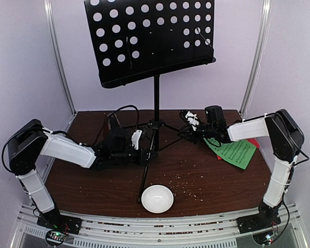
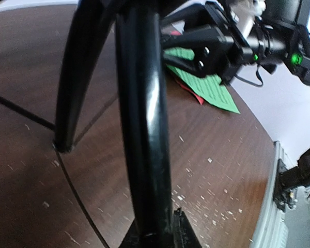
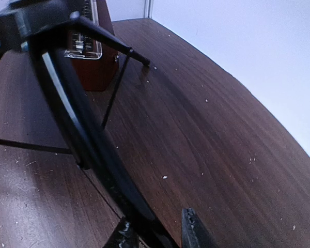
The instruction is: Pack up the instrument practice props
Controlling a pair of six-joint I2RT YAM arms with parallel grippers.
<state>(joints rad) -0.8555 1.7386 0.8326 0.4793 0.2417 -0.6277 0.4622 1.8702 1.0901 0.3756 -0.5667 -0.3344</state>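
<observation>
Black music stand point(image 1: 156, 98) is standing upright at the middle back of the table point(image 1: 206, 181); we are clamping our left gripper point(image 1: 143, 154) on 1 tripod leg point(image 2: 144, 129) and our right gripper point(image 1: 185, 132) on another, jaws nearly closed.

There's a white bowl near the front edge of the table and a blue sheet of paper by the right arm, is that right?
Not quite: the top view shows the sheet of paper is green, not blue. The white bowl does sit near the table's front edge, and the sheet does lie by the right arm.
</observation>
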